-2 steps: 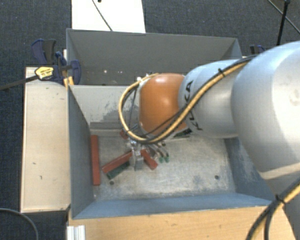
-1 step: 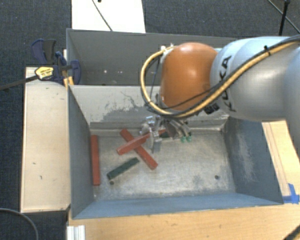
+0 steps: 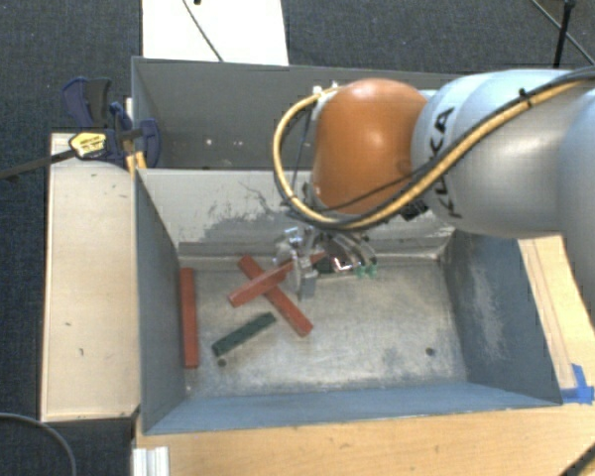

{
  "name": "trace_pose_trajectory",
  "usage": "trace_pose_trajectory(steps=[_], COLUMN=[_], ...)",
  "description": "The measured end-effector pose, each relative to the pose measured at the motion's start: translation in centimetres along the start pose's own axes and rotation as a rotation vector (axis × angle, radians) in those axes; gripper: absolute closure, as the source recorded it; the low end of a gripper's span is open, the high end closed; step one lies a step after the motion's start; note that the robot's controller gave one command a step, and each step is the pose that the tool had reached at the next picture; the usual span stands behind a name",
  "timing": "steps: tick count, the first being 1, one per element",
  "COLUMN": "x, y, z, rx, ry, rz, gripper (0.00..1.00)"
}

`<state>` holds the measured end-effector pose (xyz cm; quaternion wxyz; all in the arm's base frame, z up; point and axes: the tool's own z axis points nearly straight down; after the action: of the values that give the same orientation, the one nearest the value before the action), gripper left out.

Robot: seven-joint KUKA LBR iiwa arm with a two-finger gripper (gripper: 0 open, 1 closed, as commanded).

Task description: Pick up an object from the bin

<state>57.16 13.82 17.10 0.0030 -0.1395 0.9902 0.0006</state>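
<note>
In the camera view we are looking down on the grey bin (image 3: 496, 325), and we are taking the crossed red sticks (image 3: 270, 288) on its floor as our landmark. These are 2 flat reddish-brown sticks lying one over the other in an X. The longer one is running from upper left down to lower right, and the shorter one is slanting across it.

The arm (image 3: 535, 157) is reaching in from the right of the crossed red sticks. Its orange cover (image 3: 367, 142) is hanging above and to the right of them, with a cable (image 3: 283, 157) looping round the cover's left side. Beneath the cover the gripper (image 3: 303, 266) is sitting low, just at the upper right edge of the X, where the shorter stick is ending. It seems to be touching or almost touching that end. We cannot tell whether the gripper is spread apart, drawn together or clamped on anything, because the cover and wrist parts are hiding that.

To the left of the crossed red sticks, well apart, 1 more red stick (image 3: 188, 317) is lying along the bin's left wall. Just below the X and a little to its left, a dark green stick (image 3: 244, 333) is lying at a slant, near the landmark's lower arms but apart from them.
</note>
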Motion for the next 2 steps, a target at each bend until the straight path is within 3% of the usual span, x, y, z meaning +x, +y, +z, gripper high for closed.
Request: trace_pose_trajectory(steps=[1,2], x=[-1.6,2.8], y=[1.4,3.9], z=[1.2,-8.2], rx=[-0.001,-0.001], ry=[-0.001,-0.005], rz=[-0.033,-0.043], gripper=[1.00,1.00])
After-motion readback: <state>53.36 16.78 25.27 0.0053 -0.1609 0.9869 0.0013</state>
